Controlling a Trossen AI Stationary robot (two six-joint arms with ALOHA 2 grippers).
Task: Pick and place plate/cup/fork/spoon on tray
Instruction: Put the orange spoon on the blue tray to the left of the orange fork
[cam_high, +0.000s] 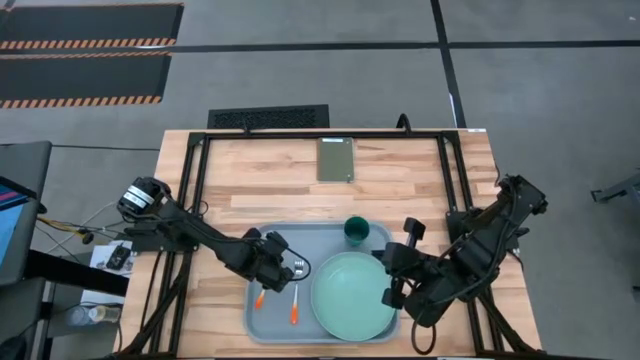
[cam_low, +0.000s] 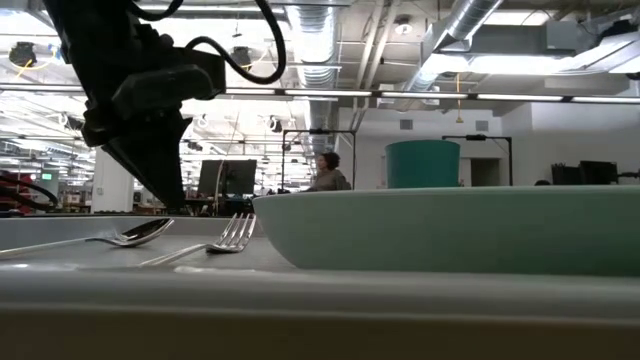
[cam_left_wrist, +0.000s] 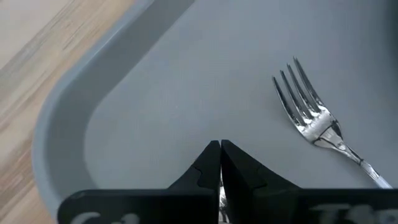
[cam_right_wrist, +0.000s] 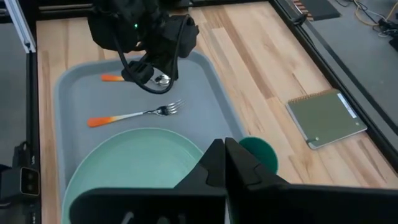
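Observation:
The grey-blue tray (cam_high: 275, 240) lies at the table's near middle. On it lie the mint-green plate (cam_high: 352, 295), the fork (cam_high: 295, 303) and the spoon (cam_high: 261, 297). The teal cup (cam_high: 356, 230) stands at the tray's far right corner. My left gripper (cam_high: 290, 266) is shut and points down just over the spoon's bowl (cam_right_wrist: 163, 79). The spoon lies flat on the tray in the low view (cam_low: 120, 238). My right gripper (cam_right_wrist: 224, 149) is shut and empty above the plate's right edge, near the cup. My left gripper is shut over the spoon's bowl, with its fingertips (cam_left_wrist: 211, 155) over bare tray. I cannot tell whether it touches the spoon. The spoon rests on the tray.
An olive-green notebook (cam_high: 336, 158) lies on the wooden table beyond the tray. A black frame (cam_high: 200, 170) runs along the table's left, far and right sides. A person (cam_low: 326, 172) shows far back in the room.

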